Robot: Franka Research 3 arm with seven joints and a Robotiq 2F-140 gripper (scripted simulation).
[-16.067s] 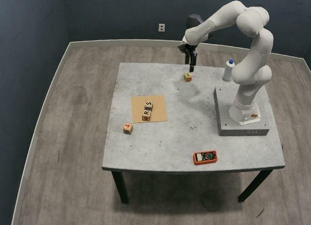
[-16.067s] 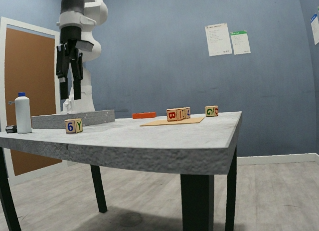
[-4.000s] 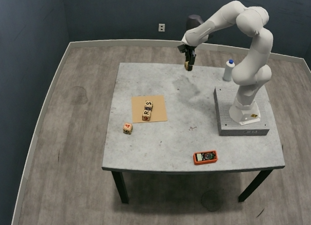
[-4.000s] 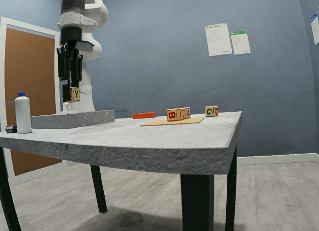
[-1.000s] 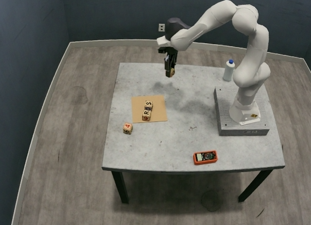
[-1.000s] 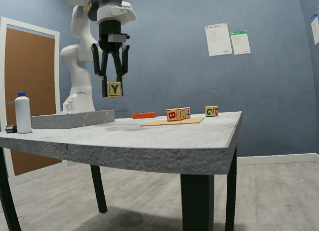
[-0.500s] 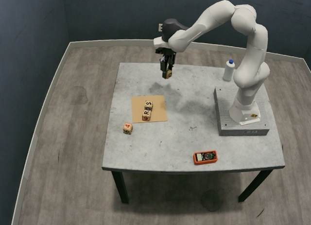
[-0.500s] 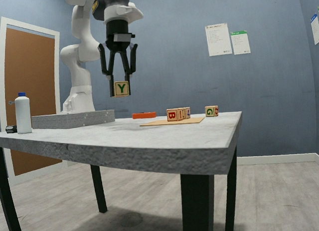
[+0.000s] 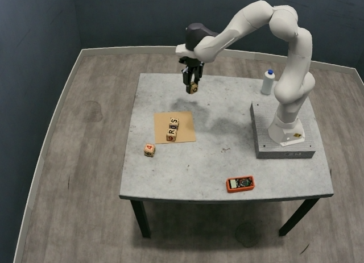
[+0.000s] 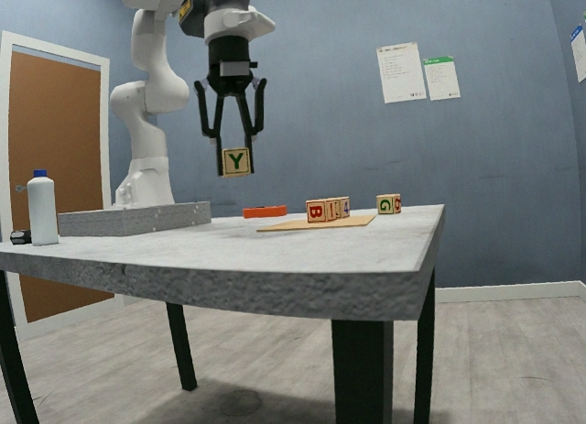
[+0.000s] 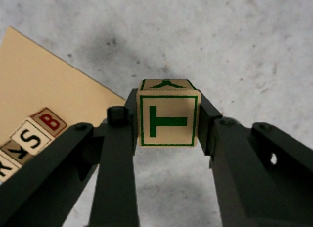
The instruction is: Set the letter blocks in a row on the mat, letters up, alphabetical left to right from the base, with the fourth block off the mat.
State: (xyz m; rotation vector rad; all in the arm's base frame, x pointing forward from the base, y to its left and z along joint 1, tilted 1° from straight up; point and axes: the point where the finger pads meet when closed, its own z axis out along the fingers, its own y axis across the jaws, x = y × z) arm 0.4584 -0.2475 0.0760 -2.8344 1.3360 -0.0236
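My gripper (image 9: pixel 192 88) (image 10: pixel 235 166) (image 11: pixel 164 103) is shut on the T block (image 9: pixel 194 87) (image 10: pixel 235 160) (image 11: pixel 168 134), high above the table behind the mat's far edge in the top view. Its T faces the wrist camera, crossbar to the left there; a green Y is on one side. The R block (image 9: pixel 171 132) (image 11: pixel 4 167) and the S block (image 9: pixel 174 120) (image 11: pixel 30 137) stand on the tan mat (image 9: pixel 186 122) (image 10: pixel 284 226) (image 11: pixel 59 80), letters up, R left of S from the base, a small gap between. The fourth block (image 9: pixel 149 149) (image 10: pixel 385 204), red 4 up, stands off the mat.
The table (image 9: pixel 205 166) (image 10: pixel 189 249) also carries an orange multimeter (image 9: pixel 240 184) (image 10: pixel 265 212), a white bottle (image 9: pixel 267 83) (image 10: pixel 42 212) with a blue cap and the grey base slab (image 9: pixel 282 154) (image 10: pixel 94 222). A small dark object (image 10: pixel 20 236) lies beside the bottle.
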